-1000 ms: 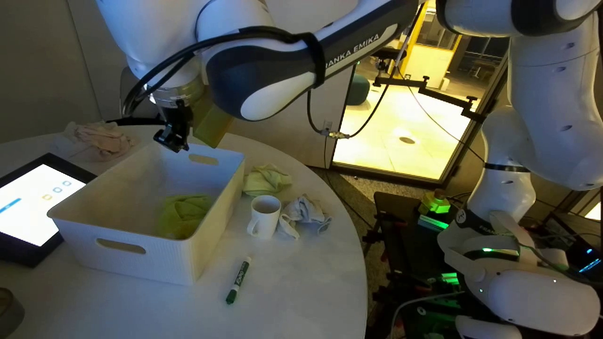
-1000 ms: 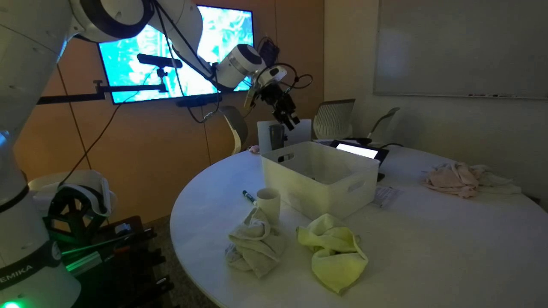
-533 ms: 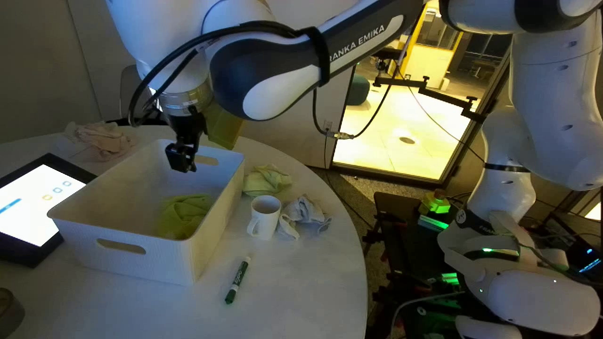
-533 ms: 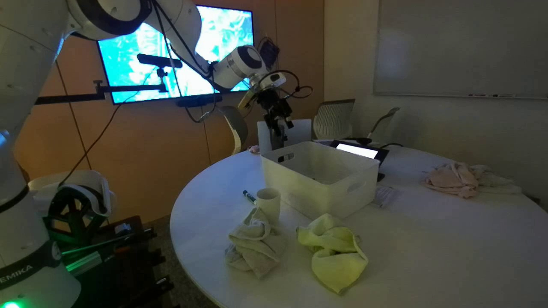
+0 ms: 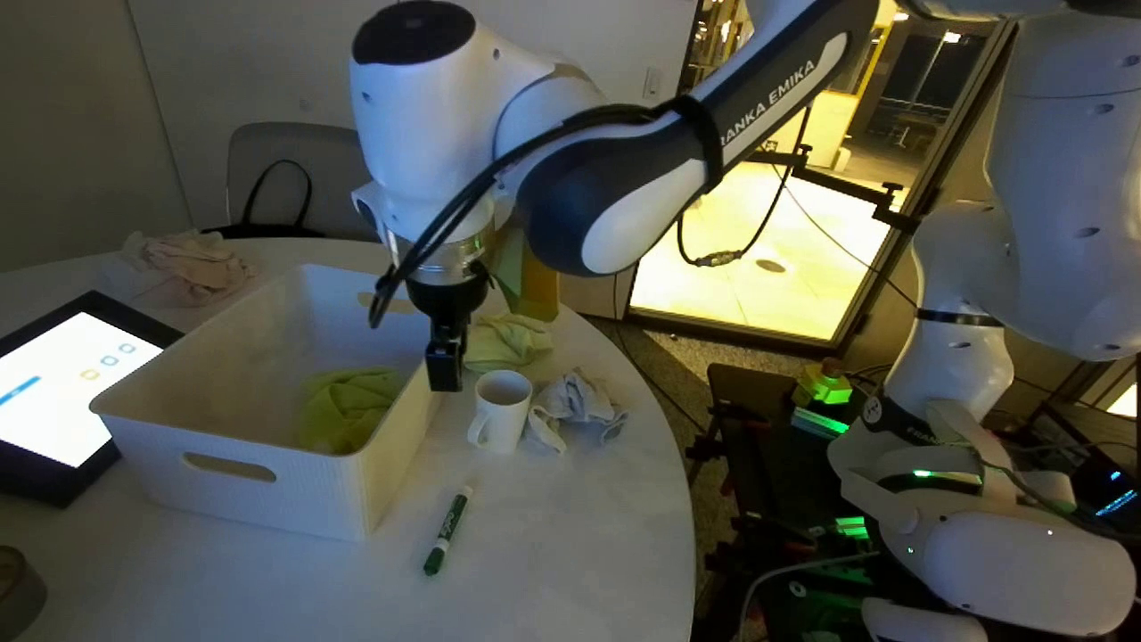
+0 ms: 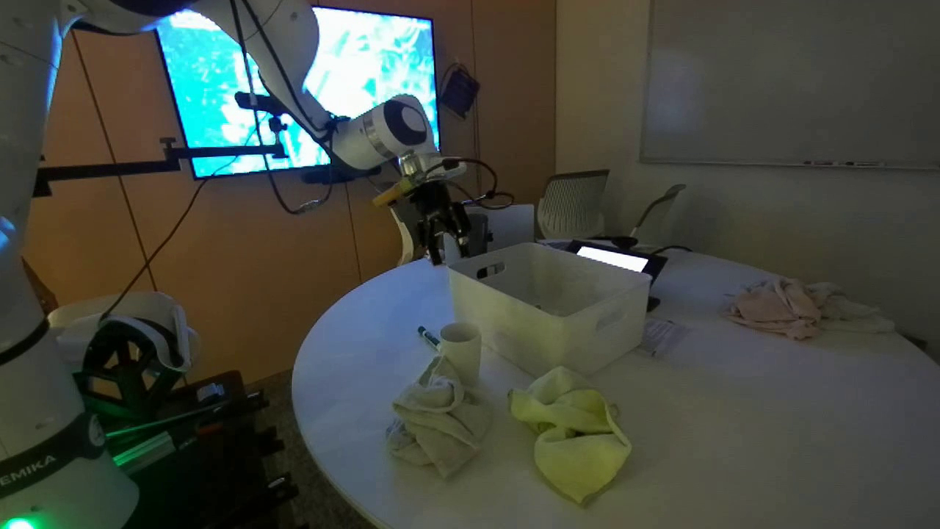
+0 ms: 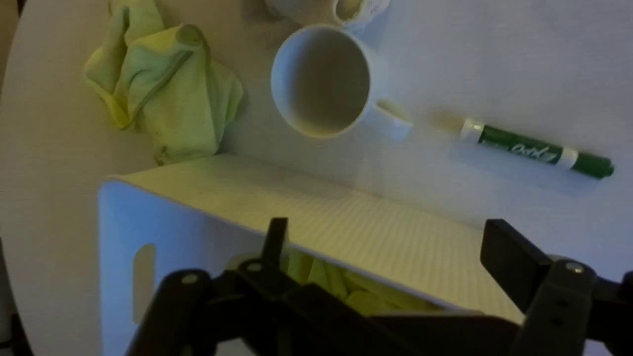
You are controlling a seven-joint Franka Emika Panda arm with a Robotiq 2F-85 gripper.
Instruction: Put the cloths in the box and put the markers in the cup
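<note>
The white box [image 5: 241, 495] stands on the table with a yellow-green cloth [image 5: 348, 410] inside. A second yellow-green cloth [image 6: 580, 441] and a greyish cloth [image 6: 440, 422] lie crumpled on the table beside it. A pinkish cloth [image 6: 778, 307] lies farther off with a whitish one. The white cup [image 7: 321, 79], a mug with a handle, stands upright and looks empty. A green marker [image 7: 534, 148] lies on the table near the cup's handle side. My gripper [image 7: 385, 230] is open and empty, above the box's long side wall; in an exterior view its fingers [image 5: 446, 379] hang beside the cup.
A lit tablet [image 5: 80, 383] lies against the box's far side from the cup. A dark round object [image 5: 18, 588] sits at the table's edge. The box's raised rim [image 7: 207, 217] runs under the gripper. A chair [image 5: 299, 178] stands behind the table.
My gripper has come down and across from over the box's end to its long side wall near the cup. The cloths, cup and marker have not visibly moved.
</note>
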